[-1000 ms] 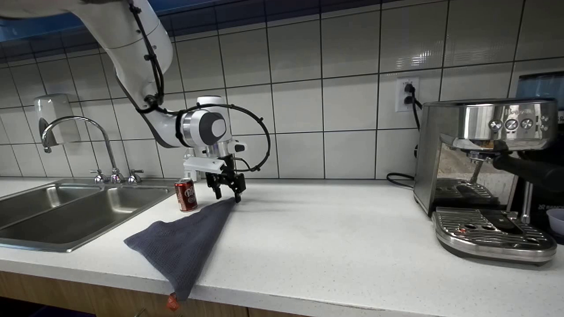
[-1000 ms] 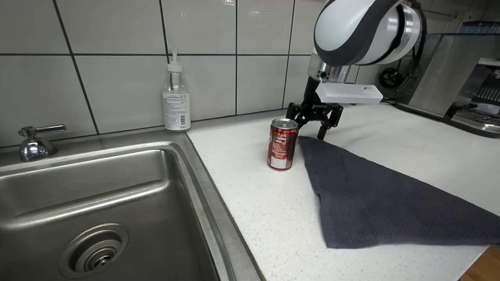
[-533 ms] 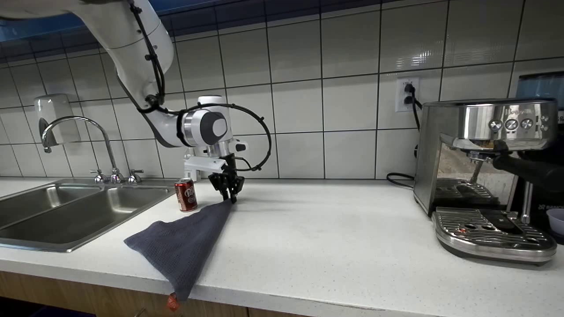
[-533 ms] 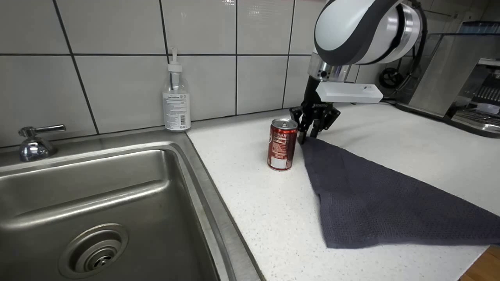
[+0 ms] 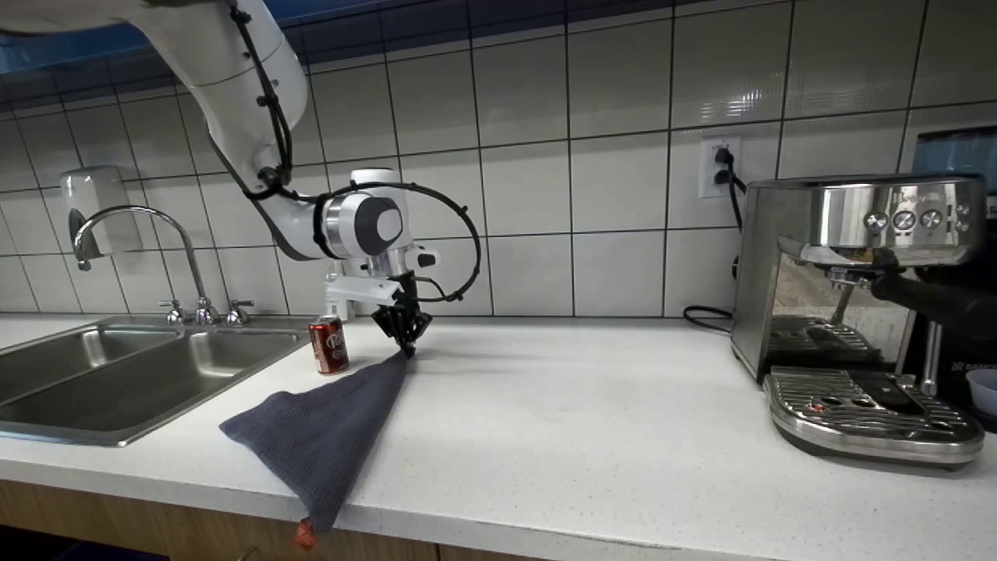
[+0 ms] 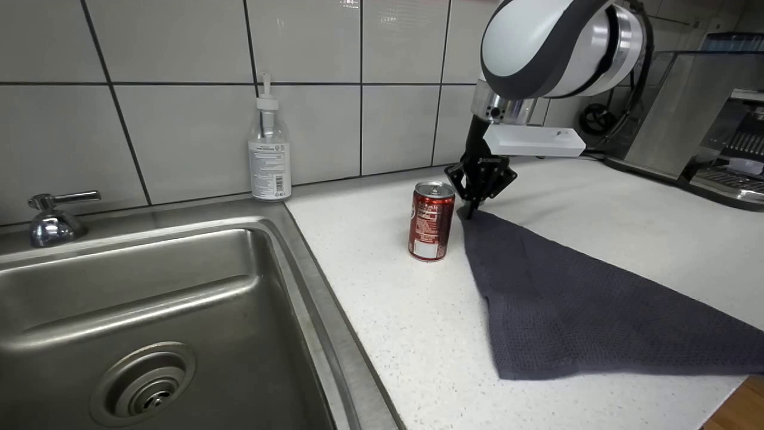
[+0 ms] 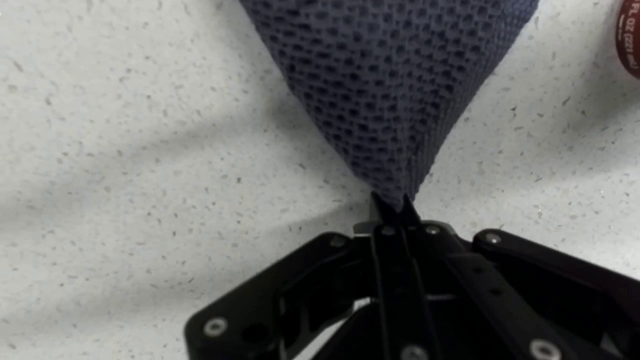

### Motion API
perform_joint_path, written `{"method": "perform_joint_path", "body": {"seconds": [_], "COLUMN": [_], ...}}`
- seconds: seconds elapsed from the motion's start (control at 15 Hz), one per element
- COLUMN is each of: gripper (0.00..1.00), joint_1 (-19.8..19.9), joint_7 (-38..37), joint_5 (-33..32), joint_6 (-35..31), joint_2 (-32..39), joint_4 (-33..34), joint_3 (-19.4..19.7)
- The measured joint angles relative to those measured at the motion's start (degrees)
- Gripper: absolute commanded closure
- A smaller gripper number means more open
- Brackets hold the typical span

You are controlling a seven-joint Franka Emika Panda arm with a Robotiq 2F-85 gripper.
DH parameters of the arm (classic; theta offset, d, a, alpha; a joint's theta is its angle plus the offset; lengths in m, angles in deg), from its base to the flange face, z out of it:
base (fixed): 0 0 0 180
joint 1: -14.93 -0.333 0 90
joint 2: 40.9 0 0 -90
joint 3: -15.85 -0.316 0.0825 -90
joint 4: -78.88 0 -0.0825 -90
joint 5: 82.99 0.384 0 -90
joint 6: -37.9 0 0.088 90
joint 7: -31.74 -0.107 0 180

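Observation:
A dark blue-grey waffle-weave cloth (image 5: 327, 428) lies spread on the white counter, one end hanging over the front edge with a small orange tag. Its far corner is pinched by my gripper (image 7: 390, 201), whose black fingers are shut on it. In the wrist view the cloth (image 7: 390, 75) narrows to a point between the fingertips. Both exterior views have the gripper (image 6: 471, 214) pointing down, its tips low at the counter. Close beside it, apart from the fingers, a red soda can (image 6: 431, 221) stands upright; only the can's edge (image 7: 631, 35) shows in the wrist view.
A steel double sink (image 5: 156, 382) with a faucet (image 5: 148, 226) lies left of the can. A clear pump bottle (image 6: 270, 155) stands by the tiled wall. The espresso machine (image 5: 857, 312) occupies the right end, its power cord (image 5: 732, 187) plugged into the wall.
From wide apart, the fingers have come together on the cloth's corner. That corner has gathered slightly between them, while the can and the rest of the cloth stay put.

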Motion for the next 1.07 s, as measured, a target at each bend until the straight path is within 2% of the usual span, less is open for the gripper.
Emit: {"method": "perform_joint_path", "body": {"seconds": [0.73, 1.07], "gripper": [0.99, 0.99], "joint_1": [1.4, 2.1], "joint_7": [1.8, 4.5], "joint_5": [0.3, 0.3], "joint_6": [-0.1, -1.0], "joint_2": [-2.9, -5.5], "joint_4": [-0.4, -3.1], "joint_3": [-1.2, -1.9]}}
